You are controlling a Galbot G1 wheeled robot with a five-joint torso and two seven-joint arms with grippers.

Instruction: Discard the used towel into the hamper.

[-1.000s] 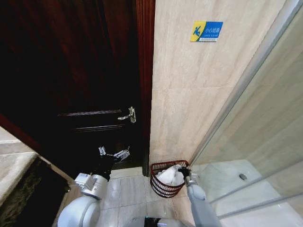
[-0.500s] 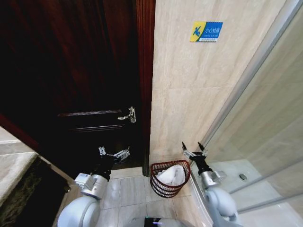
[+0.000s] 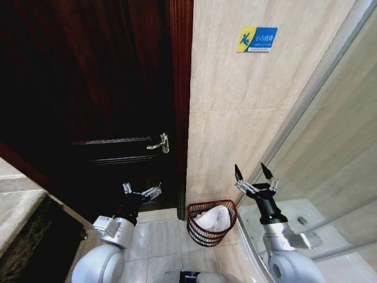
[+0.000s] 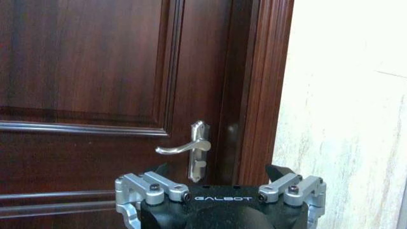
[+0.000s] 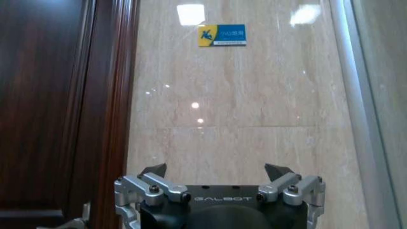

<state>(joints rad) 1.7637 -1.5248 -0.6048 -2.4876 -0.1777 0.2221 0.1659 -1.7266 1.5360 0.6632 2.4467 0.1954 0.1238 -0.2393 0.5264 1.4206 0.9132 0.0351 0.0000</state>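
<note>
— Where's the towel?
— In the hamper (image 3: 211,222), white towel (image 3: 213,217) inside, on the floor by the tiled wall (image 3: 235,118).
— Grippers?
— Right gripper (image 3: 254,175) raised beside it, fingers spread, empty. Left gripper (image 3: 141,191) by the door (image 3: 88,88), fingers apart.

The hamper (image 3: 211,223) is a small round basket of dark red-brown wire, ringed with horizontal wires and narrowing toward its base. It stands upright on the tiled floor (image 3: 162,239), close against the foot of the beige marble wall (image 3: 235,135), just to the right of the dark wooden door frame (image 3: 179,106). The towel (image 3: 214,218) is white and crumpled, lying inside the hamper in a loose heap; its top reaches about the level of the rim, nearer the side away from the door frame
</note>
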